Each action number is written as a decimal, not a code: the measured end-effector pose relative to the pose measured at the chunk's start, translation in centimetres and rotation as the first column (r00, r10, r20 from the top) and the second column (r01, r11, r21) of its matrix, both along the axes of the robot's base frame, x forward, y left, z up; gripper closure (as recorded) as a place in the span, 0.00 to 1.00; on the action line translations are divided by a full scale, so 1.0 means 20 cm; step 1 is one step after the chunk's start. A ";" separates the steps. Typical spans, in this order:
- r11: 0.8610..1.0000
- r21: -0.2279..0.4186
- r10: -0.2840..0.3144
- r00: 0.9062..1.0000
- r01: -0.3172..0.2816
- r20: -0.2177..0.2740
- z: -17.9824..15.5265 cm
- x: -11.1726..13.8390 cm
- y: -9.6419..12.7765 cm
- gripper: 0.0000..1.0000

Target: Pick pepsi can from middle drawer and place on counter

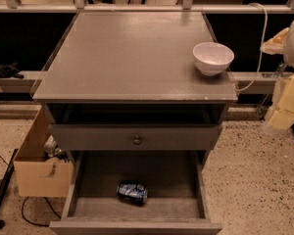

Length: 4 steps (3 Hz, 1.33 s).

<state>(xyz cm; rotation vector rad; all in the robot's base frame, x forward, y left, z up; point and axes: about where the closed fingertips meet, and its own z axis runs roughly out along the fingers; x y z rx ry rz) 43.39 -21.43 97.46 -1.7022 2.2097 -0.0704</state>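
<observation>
One hazard: sideways dented blue pepsi can [132, 192] may roll.
Gripper [285, 101] far right; it is fully open.

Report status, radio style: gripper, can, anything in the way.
Gripper far right, beside grey cabinet. Dented blue pepsi can lying in open grey wooden middle drawer. Round white bowl on flat grey counter, right side.
</observation>
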 end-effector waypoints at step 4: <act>0.960 0.279 0.065 0.989 -0.025 -0.135 -0.73 -0.25 0.17 0.00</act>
